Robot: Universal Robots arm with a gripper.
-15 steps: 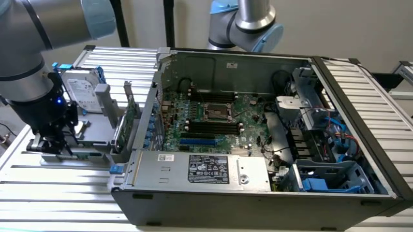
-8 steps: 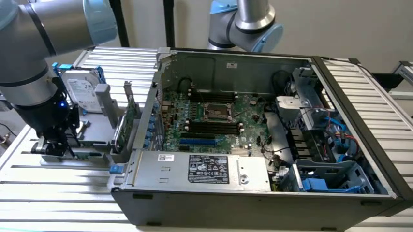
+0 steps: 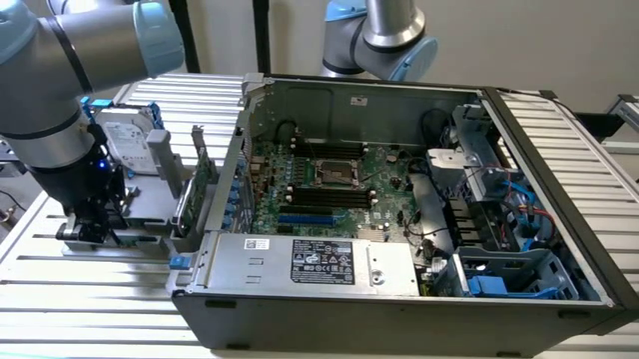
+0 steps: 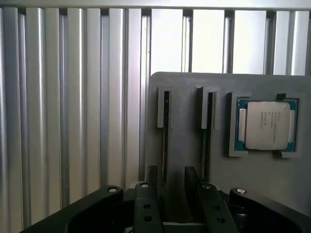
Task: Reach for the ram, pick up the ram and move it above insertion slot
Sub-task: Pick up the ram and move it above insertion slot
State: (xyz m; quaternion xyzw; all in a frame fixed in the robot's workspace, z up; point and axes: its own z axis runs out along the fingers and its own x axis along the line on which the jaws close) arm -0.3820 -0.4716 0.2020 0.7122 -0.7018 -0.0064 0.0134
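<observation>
hanging low on the exterior view's left, the grey robot arm with pale blue joint caps (image 3: pixel 50 90) holds its black claw (image 4: pixel 171 171) over a flat grey plastic holder block (image 4: pixel 189 82) on the ribbed aluminium surface (image 3: pixel 90 299). the claw is spread, its two black fingers (image 4: pixel 190 182) either side of one narrow slot in the block, gripping nothing. the ram (image 4: pixel 166 136) shows in that slot as a thin dark strip seen edge-on, running in between the fingers. whether they touch it i cannot tell. beside it in the block sits a square silver processor chip on green backing (image 4: pixel 266 125). further right in the exterior view stand a silver hard drive with blue rails (image 3: pixel 125 142), an upright green expansion card (image 3: pixel 205 179), and the open grey computer case (image 3: pixel 399 314), whose green motherboard (image 3: pixel 384 161) carries long black memory slots (image 3: pixel 325 196).
</observation>
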